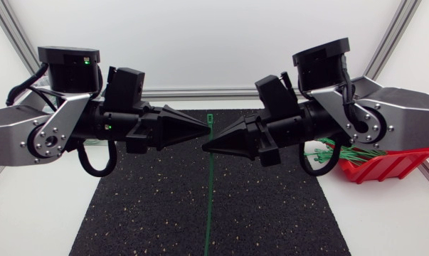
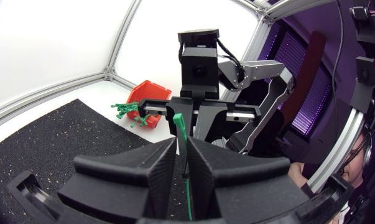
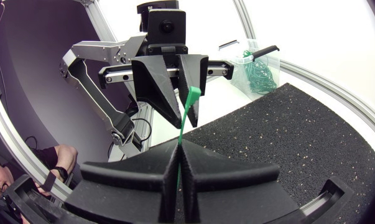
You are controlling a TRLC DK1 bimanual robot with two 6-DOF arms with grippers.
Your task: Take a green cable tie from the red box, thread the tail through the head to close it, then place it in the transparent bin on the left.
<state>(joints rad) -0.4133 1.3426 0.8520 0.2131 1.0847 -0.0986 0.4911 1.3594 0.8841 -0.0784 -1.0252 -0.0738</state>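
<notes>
A green cable tie (image 1: 208, 185) hangs upright above the black mat, its head (image 1: 209, 117) on top and its tail trailing down toward the table's front. My right gripper (image 1: 204, 148) is shut on the strap a little below the head; in the right wrist view the tie (image 3: 186, 118) rises from between its closed fingers. My left gripper (image 1: 208, 132) faces it tip to tip. Its fingers (image 2: 165, 158) stand narrowly apart around the strap (image 2: 186, 165), just under the head, with a thin gap beside it. The red box (image 1: 385, 165) sits at the right, the transparent bin (image 3: 255, 65) at the left.
A black speckled mat (image 1: 143, 213) covers the middle of the table. Several loose green ties (image 1: 342, 153) spill from the red box onto the table behind my right arm. The transparent bin holds a bundle of closed green ties. An aluminium frame rail runs along the back.
</notes>
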